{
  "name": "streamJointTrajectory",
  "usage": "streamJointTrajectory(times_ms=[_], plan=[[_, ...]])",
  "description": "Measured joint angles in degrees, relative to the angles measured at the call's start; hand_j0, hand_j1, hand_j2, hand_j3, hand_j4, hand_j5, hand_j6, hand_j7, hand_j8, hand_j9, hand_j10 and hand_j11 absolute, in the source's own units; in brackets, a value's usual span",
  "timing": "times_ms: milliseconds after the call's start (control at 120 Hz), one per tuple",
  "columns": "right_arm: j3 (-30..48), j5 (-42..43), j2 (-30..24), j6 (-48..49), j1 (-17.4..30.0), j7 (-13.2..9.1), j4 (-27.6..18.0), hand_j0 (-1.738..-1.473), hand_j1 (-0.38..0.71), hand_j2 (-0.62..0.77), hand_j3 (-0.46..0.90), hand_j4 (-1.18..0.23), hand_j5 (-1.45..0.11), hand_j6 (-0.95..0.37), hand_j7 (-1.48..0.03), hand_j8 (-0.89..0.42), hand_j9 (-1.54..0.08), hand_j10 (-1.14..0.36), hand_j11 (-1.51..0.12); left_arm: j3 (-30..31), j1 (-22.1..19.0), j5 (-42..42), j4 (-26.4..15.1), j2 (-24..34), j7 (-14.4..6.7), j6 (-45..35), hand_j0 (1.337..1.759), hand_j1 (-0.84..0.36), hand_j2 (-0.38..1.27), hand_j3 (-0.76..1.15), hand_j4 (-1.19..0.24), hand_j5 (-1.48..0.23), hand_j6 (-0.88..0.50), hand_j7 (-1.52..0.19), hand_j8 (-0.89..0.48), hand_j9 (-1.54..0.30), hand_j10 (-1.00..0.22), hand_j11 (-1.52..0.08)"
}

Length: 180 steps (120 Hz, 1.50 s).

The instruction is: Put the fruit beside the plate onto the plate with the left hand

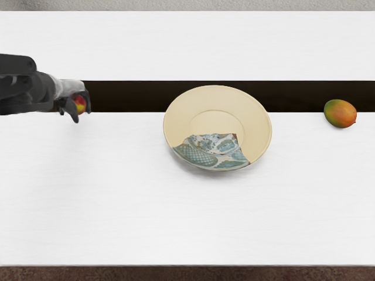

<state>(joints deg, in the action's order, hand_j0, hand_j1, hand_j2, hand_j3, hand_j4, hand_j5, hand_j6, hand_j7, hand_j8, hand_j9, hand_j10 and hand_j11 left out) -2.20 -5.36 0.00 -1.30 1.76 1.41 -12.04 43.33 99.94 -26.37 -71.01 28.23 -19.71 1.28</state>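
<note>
1. Left hand (pixel 72 105) is in at the far left edge, its dark fingers clamped round a small red-and-yellow fruit (pixel 80 105).
2. Hand and fruit sit by the dark gap (pixel 129 96) running across the white desk (pixel 176 222), well left of the plate (pixel 253 117).
3. The plate is cream with a blue patterned patch at its front, nothing on it.
4. Far right, a mango (pixel 340 113) lies on the desk, well apart from the plate.

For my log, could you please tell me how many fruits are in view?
2: a small red fruit held by the left hand, left of the plate; a mango far right.
</note>
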Motion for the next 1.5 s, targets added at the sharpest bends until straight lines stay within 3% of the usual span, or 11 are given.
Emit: streamJointTrajectory(times_ms=[175, 425, 808, 1008, 1208, 1500], plan=[[0.00, 0.00, 0.00, 0.01, 0.00, 0.00, 0.00, -1.658, -0.31, -0.01, 0.00, -0.03, -0.04, -0.03, -0.04, -0.03, -0.04, -0.03, -0.04, -6.79, 3.66, 6.45, -2.32, -1.02, 0.01, 7.70, 1.622, -0.66, 0.46, 0.03, -0.52, -1.12, -0.13, -1.17, -0.12, -1.21, -0.77, -1.21], [0.00, 0.00, 0.00, 0.02, 0.00, 0.00, 0.00, -1.658, -0.31, -0.01, 0.00, -0.03, -0.04, -0.03, -0.04, -0.03, -0.04, -0.03, -0.04, -13.16, 9.06, 9.29, -2.97, -5.89, 0.04, 9.85, 1.615, -0.66, 0.46, 0.01, -0.52, -1.13, -0.13, -1.16, -0.13, -1.21, -0.79, -1.22], [0.00, 0.00, 0.00, 0.02, 0.00, 0.00, 0.00, -1.658, -0.31, -0.01, 0.00, -0.03, -0.04, -0.03, -0.04, -0.03, -0.04, -0.03, -0.04, -18.69, 10.06, 10.30, -2.10, -19.94, -0.27, 9.42, 1.616, -0.64, 0.44, 0.00, -0.55, -1.13, -0.15, -1.17, -0.14, -1.21, -0.76, -1.24], [0.00, 0.00, 0.00, 0.01, 0.01, 0.00, 0.00, -1.658, -0.31, -0.01, 0.00, -0.03, -0.04, -0.03, -0.04, -0.03, -0.04, -0.03, -0.04, -18.05, 8.11, 6.12, 0.16, -28.07, -1.05, 2.39, 1.615, -0.62, 0.45, 0.00, -0.56, -1.16, -0.15, -1.19, -0.14, -1.23, -0.74, -1.24], [0.00, 0.00, 0.00, 0.02, 0.00, 0.00, 0.00, -1.658, -0.31, -0.01, 0.00, -0.03, -0.04, -0.03, -0.04, -0.03, -0.04, -0.03, -0.04, -12.68, 6.70, -5.36, 1.18, -28.23, -3.94, -7.73, 1.614, -0.62, 0.45, 0.00, -0.56, -1.16, -0.16, -1.19, -0.15, -1.23, -0.75, -1.25], [0.00, 0.00, 0.00, 0.02, 0.00, 0.00, 0.00, -1.658, -0.31, -0.01, 0.00, -0.03, -0.04, -0.03, -0.04, -0.03, -0.04, -0.03, -0.04, -10.24, 4.48, -8.24, 1.08, -28.23, -4.58, -9.85, 1.615, -0.62, 0.43, 0.00, -0.56, -1.18, -0.15, -1.20, -0.15, -1.23, -0.75, -1.25]])
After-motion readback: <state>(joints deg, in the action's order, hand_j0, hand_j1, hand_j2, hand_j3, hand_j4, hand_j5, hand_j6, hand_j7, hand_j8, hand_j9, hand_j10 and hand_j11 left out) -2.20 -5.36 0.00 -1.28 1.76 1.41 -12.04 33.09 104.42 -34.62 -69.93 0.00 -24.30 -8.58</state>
